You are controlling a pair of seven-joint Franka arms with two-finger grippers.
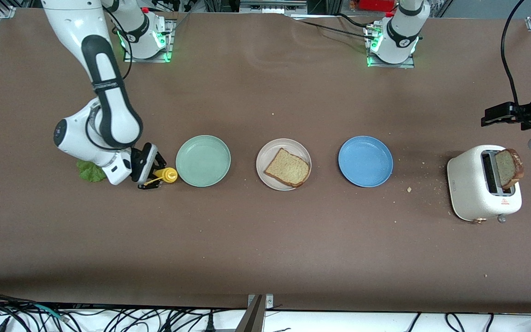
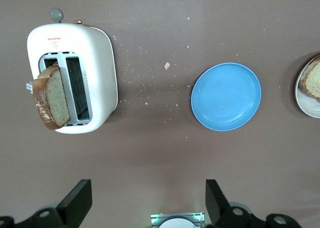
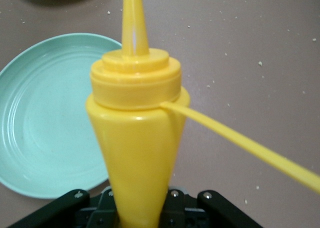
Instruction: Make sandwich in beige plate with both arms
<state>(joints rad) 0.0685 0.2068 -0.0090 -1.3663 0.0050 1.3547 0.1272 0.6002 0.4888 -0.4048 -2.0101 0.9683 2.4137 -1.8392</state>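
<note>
Sandwich so far is one square brown toasted bread slice lying flat on the round pale beige plate at the centre of the front frame, between a mint-green plate and a blue plate. Your second toasted slice stands up out of a white toaster at lower right. The ruffled green lettuce leaf lies on the brown counter at left, partly hidden under the right arm. Your right hand is clamped on a yellow squeeze bottle beside the green plate. Your left hand hangs wide apart and empty over the counter above the toaster. Watch the bottle: gripped low on its tapering body, it could slip or squirt.
</note>
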